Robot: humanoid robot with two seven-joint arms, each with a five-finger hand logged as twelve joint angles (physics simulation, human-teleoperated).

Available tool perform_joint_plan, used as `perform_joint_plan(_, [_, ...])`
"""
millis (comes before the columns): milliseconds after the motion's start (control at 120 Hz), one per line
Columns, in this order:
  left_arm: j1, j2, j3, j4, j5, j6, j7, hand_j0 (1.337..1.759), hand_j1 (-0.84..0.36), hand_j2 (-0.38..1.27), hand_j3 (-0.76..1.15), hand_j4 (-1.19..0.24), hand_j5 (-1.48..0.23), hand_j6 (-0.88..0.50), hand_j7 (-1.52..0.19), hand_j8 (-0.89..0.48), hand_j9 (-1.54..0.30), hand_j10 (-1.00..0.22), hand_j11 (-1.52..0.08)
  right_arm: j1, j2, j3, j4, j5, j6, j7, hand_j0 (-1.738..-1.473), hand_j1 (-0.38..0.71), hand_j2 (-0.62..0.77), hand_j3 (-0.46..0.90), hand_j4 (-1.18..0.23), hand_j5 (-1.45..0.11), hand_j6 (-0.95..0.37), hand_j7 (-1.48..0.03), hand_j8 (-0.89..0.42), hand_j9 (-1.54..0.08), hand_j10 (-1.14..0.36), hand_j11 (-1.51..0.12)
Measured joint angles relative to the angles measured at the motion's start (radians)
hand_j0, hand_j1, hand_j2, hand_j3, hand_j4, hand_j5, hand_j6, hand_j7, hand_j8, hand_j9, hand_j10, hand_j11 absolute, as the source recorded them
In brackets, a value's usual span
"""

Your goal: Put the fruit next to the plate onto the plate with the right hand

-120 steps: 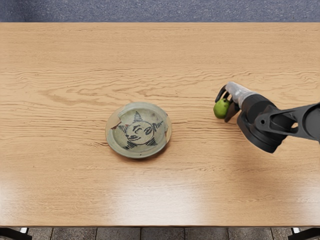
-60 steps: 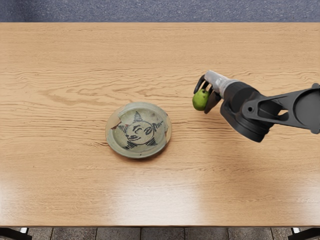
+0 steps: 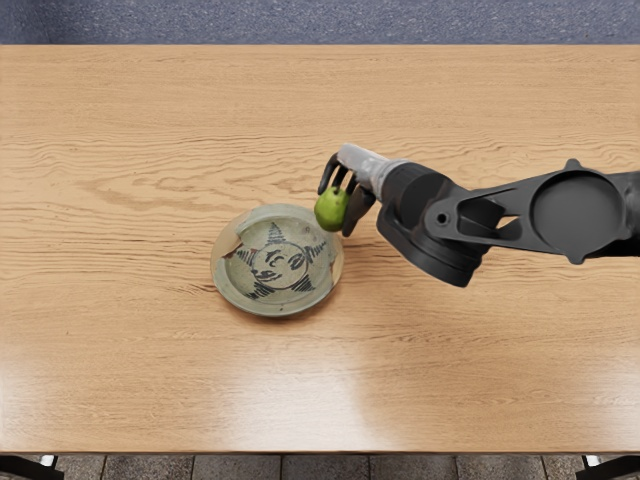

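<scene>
The right hand (image 3: 352, 184) clasps the small green pear (image 3: 331, 209) in curled fingers over the upper-right rim of the round grey-green ceramic plate (image 3: 222, 268) on the light wooden table (image 3: 150, 120). The pear's long axis runs roughly upright, narrow end uppermost

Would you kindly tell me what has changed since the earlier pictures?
The right hand, shut on the green fruit, carried it leftward across the table, up to the plate's upper-right rim. The plate stayed put, and the grasp is unchanged.

pear (image 3: 329, 210) partly covered by right hand (image 3: 346, 188) | right arm (image 3: 570, 207) cut by right edge
</scene>
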Motion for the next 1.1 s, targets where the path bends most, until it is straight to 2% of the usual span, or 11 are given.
perform_joint_plan(175, [0.0,0.0,0.0,0.0,0.0,0.0,0.0,1.658,0.35,0.0,0.0,0.0,0.0,0.0,0.0,0.0,0.0,0.0,0.0,0.001,0.029,0.025,-0.001,0.001,0.014,0.0,-1.657,0.33,0.46,0.0,-0.56,-1.11,-0.4,-1.05,-0.44,-1.09,-0.78,-1.09])
perform_joint_plan(242, [0.0,0.0,0.0,0.0,0.0,0.0,0.0,1.658,0.35,0.0,0.0,0.0,0.0,0.0,0.0,0.0,0.0,0.0,0.0,0.001,0.039,0.036,-0.003,0.0,0.019,0.0,-1.657,0.33,0.49,0.0,-0.57,-1.11,-0.41,-1.06,-0.46,-1.09,-0.79,-1.1])
perform_joint_plan(300, [0.0,0.0,0.0,0.0,0.0,0.0,0.0,1.658,0.35,0.0,0.0,0.0,0.0,0.0,0.0,0.0,0.0,0.0,0.0,0.001,0.046,0.044,-0.003,0.0,0.026,0.0,-1.656,0.31,0.43,0.0,-0.57,-1.12,-0.41,-1.06,-0.46,-1.1,-0.8,-1.1])
perform_joint_plan(383, [0.0,0.0,0.0,0.0,0.0,0.0,0.0,1.658,0.35,0.0,0.0,0.0,0.0,0.0,0.0,0.0,0.0,0.0,0.0,0.001,0.057,0.051,-0.006,0.0,0.031,0.0,-1.656,0.32,0.5,0.0,-0.58,-1.13,-0.41,-1.07,-0.47,-1.11,-0.8,-1.11])
perform_joint_plan(500, [0.0,0.0,0.0,0.0,0.0,0.0,0.0,1.658,0.35,0.0,0.0,0.0,0.0,0.0,0.0,0.0,0.0,0.0,0.0,0.0,0.078,0.075,-0.015,0.0,0.049,0.0,-1.655,0.31,0.46,0.0,-0.59,-1.13,-0.43,-1.08,-0.51,-1.11,-0.81,-1.11])
perform_joint_plan(558, [0.0,0.0,0.0,0.0,0.0,0.0,0.0,1.658,0.35,0.0,0.0,0.0,0.0,0.0,0.0,0.0,0.0,0.0,0.0,0.001,0.085,0.085,-0.021,0.0,0.056,0.0,-1.656,0.32,0.55,0.0,-0.61,-1.12,-0.45,-1.09,-0.54,-1.11,-0.82,-1.12])
perform_joint_plan(650, [0.0,0.0,0.0,0.0,0.0,0.0,0.0,1.658,0.35,0.0,0.0,0.0,0.0,0.0,0.0,0.0,0.0,0.0,0.0,0.001,0.101,0.092,-0.03,0.006,0.063,-0.001,-1.656,0.33,0.55,0.0,-0.62,-1.12,-0.46,-1.09,-0.6,-1.12,-0.83,-1.12])
perform_joint_plan(942, [0.0,0.0,0.0,0.0,0.0,0.0,0.0,1.658,0.35,0.0,0.0,0.0,0.0,0.0,0.0,0.0,0.0,0.0,0.0,-0.012,0.134,0.097,-0.069,0.011,0.08,0.0,-1.658,0.35,0.6,0.0,-0.61,-1.14,-0.44,-1.11,-0.59,-1.15,-0.84,-1.15])
perform_joint_plan(1100, [0.0,0.0,0.0,0.0,0.0,0.0,0.0,1.658,0.35,0.0,0.0,0.0,0.0,0.0,0.0,0.0,0.0,0.0,0.0,-0.019,0.143,0.096,-0.085,0.01,0.087,0.001,-1.658,0.34,0.58,0.0,-0.61,-1.13,-0.44,-1.11,-0.59,-1.15,-0.83,-1.16])
